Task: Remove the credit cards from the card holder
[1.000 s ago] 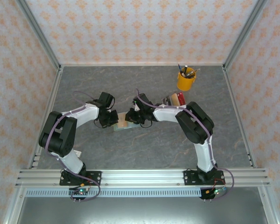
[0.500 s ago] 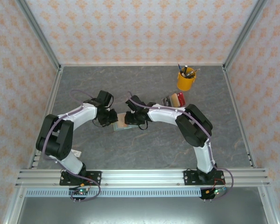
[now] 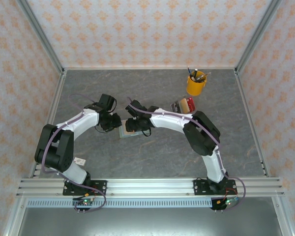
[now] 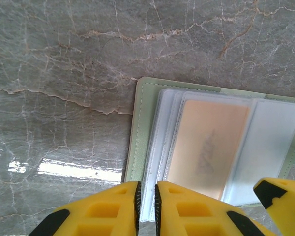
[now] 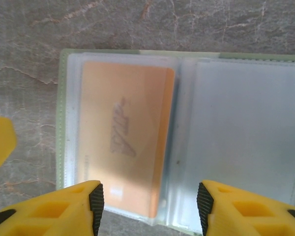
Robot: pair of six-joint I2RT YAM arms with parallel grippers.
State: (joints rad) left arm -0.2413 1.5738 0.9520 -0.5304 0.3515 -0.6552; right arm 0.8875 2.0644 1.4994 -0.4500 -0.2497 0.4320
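My right pincer [image 5: 148, 199] spread wide over the sleeved orange card [image 5: 123, 137], left pincer [image 4: 146, 187] closed near the edge of the card holder [image 4: 138, 128] — I may drag the whole holder, not the card.

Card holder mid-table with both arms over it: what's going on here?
Both arms meet over the open card holder, which lies flat on the table. The right gripper hangs open above an orange card that sits in a clear sleeve, not yet out. The left gripper is shut at the holder's edge; whether it presses down is unclear.
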